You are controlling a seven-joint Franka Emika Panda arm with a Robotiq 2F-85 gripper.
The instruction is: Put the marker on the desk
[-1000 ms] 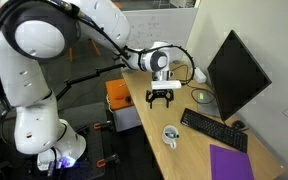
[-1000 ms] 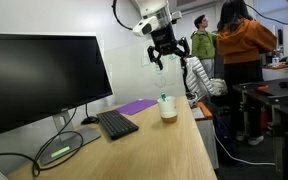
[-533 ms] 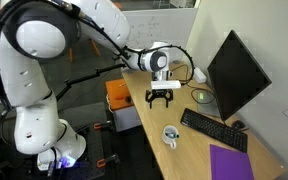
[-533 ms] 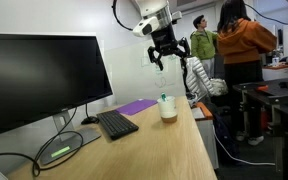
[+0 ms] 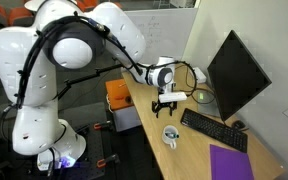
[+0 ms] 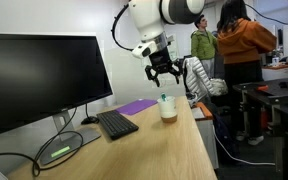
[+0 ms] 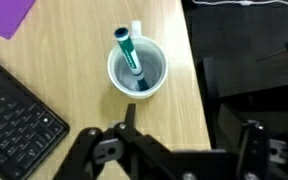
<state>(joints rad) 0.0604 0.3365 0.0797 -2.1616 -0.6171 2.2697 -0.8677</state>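
The gripper [image 7: 172, 152] hangs above the mug [image 7: 164, 66], jaws spread wide and holding nothing. In the wrist view the mug sits at 12 o'clock from the fingers. The marker [image 7: 130, 58], green-bodied, stands tilted inside that white mug, its top leaning toward 11 o'clock over the rim. So this looks like the approach to the pick, with the marker not yet lifted.

The next move probably calls for a straight descent, centred on the marker's top, then a close on it without catching the mug rim. A clean lift should follow, then a set-down on bare desk [image 7: 79, 70].

The top is pale tan wood-look and smooth. The keyboard [image 7: 14, 120] lies at 8 o'clock of the mug and a purple sheet [image 7: 4, 12] at 10 o'clock. In an exterior view the monitor [image 6: 39, 80] stands behind the keyboard and people [image 6: 246, 40] work in the background. In an exterior view an orange-topped cabinet [image 5: 119, 95] sits beside the desk.
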